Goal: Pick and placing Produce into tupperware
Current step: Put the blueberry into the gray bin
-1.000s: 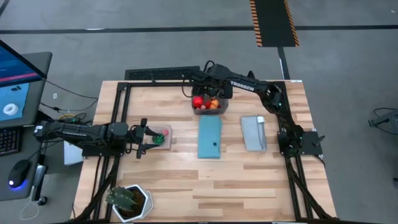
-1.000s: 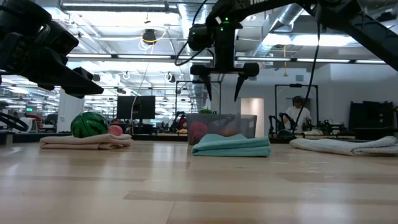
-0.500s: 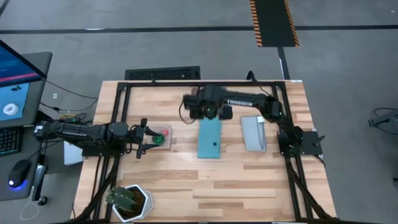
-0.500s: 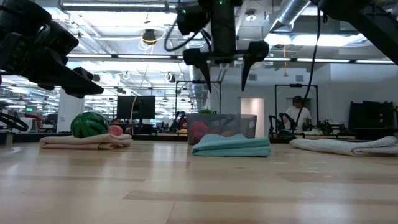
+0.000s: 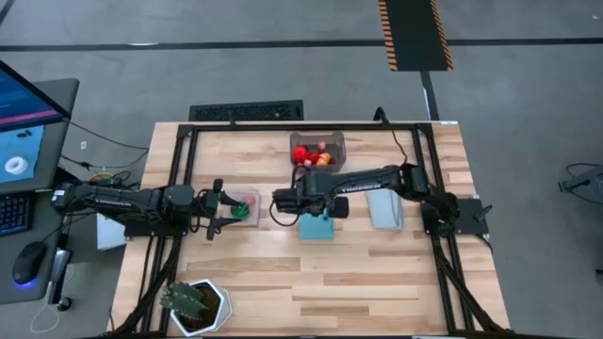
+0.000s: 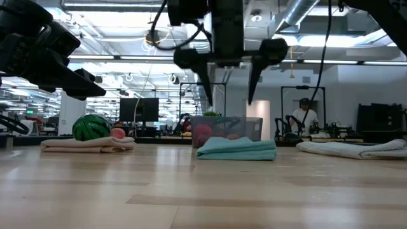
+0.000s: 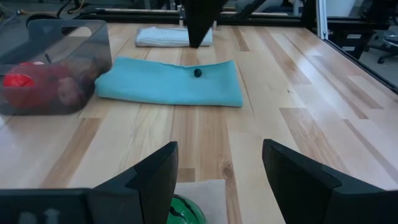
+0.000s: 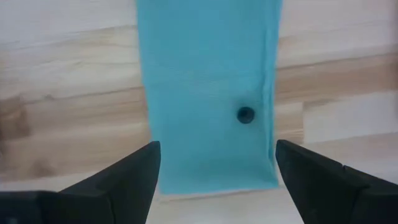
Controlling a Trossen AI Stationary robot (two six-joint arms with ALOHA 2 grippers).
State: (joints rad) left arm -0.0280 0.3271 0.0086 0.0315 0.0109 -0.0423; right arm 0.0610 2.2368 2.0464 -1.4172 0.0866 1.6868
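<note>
The tupperware (image 5: 317, 151) stands near the table's far edge and holds red, orange and pink produce (image 5: 311, 156). My right gripper (image 5: 311, 202) hangs open over the blue mat (image 5: 318, 226), fingers pointing down (image 6: 229, 89). A tiny dark berry (image 8: 245, 114) lies on that mat, just ahead of the open fingers. My left gripper (image 5: 223, 209) is open and level at the tan mat (image 5: 247, 213). A green toy melon (image 7: 184, 211) and a small red piece (image 5: 249, 199) rest on the tan mat, just beyond its fingertips.
A grey mat (image 5: 383, 201) lies to the right of the blue one. A spiky plant in a white pot (image 5: 195, 303) sits at the near left corner. A keyboard (image 5: 247, 112) lies past the far edge. A person (image 6: 305, 114) is in the room beyond.
My right gripper has moved from above the tupperware toward the table's near edge and now hangs over the blue mat, staying open. The tupperware, which it covered half a second ago, shows again. My left arm and the produce have kept still.
</note>
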